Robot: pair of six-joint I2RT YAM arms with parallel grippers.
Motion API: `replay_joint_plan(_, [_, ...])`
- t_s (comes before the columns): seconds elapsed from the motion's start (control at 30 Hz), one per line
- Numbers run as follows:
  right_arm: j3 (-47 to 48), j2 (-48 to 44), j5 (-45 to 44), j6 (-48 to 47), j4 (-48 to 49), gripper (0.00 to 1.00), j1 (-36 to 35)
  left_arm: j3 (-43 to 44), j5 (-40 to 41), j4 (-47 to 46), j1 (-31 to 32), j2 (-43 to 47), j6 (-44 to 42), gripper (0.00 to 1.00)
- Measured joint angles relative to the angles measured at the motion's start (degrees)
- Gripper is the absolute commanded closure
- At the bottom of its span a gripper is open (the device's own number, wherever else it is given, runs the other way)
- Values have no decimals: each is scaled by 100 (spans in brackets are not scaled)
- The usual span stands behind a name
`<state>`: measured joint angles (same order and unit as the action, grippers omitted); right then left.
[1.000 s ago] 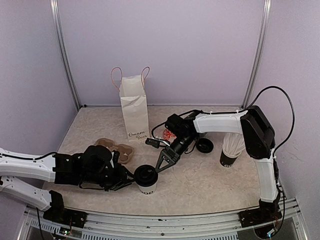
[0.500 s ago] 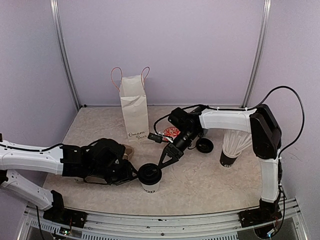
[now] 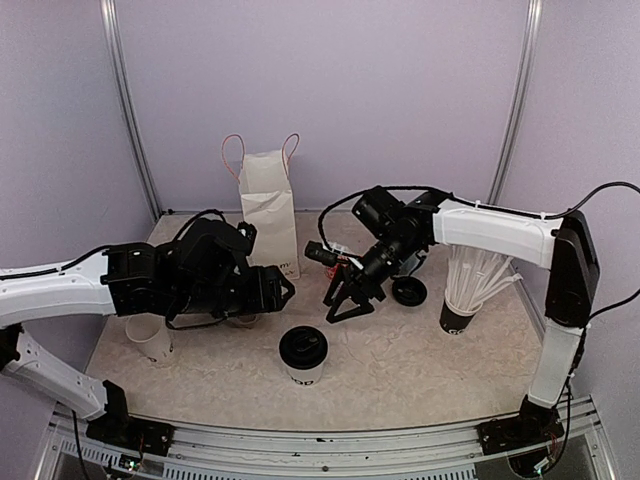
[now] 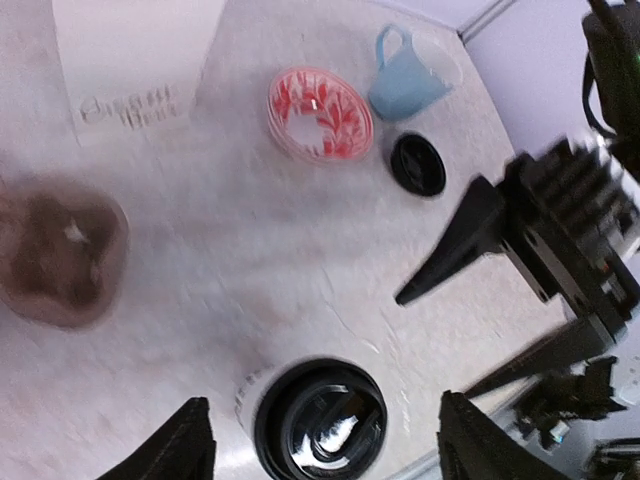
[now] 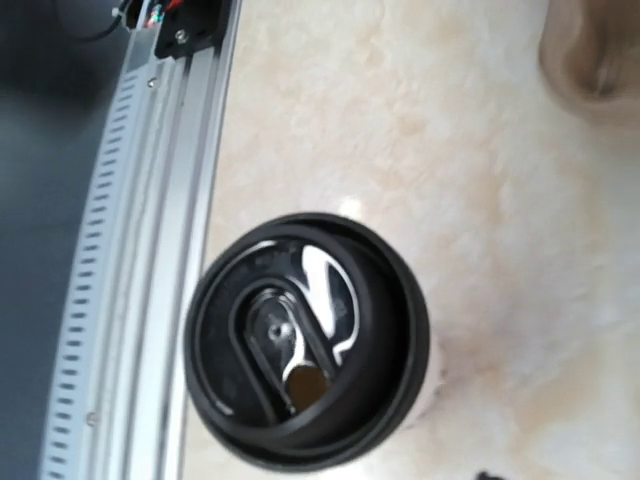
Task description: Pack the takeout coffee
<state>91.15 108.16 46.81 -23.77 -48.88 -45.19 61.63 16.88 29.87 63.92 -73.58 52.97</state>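
One takeout coffee cup [image 3: 303,354], white with a black lid, stands free near the front middle of the table. It shows from above in the left wrist view [image 4: 320,420] and the right wrist view [image 5: 305,352]. My left gripper [image 3: 283,293] hangs open above and left of it, its fingertips [image 4: 190,445] wide on either side without touching. My right gripper [image 3: 332,310] is open just behind the cup, holding nothing. A second white cup [image 3: 150,340] stands lidless at the left. A loose black lid [image 3: 409,291] lies to the right.
A white paper bag [image 3: 268,212] stands at the back. A red patterned bowl [image 4: 320,112] and a light blue mug [image 4: 405,85] sit behind the right gripper. A dark cup of straws [image 3: 465,292] stands at the right. A brown cup carrier [image 4: 60,260] lies by the bag.
Both grippers have opened and drawn away from the lidded cup. The left arm rose and moved back, uncovering the lidless cup at the left; the right gripper pulled back toward the bowl.
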Motion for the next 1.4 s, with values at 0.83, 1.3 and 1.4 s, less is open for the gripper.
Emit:
replay_joint_plan(0.83, [-229,-109,-2100,-1567,555,24,-1362,-205,1567,-1078,-1364,566,-1499,6])
replay_joint_plan(1.3, [-35,125,-2212,-1469,490,24,-1513,-461,1484,-1147,-1364,828,-1394,8])
replay_joint_plan(1.4, [31,153,-2273,-1449,435,25,-1556,-494,1473,-1161,-1364,861,-1377,8])
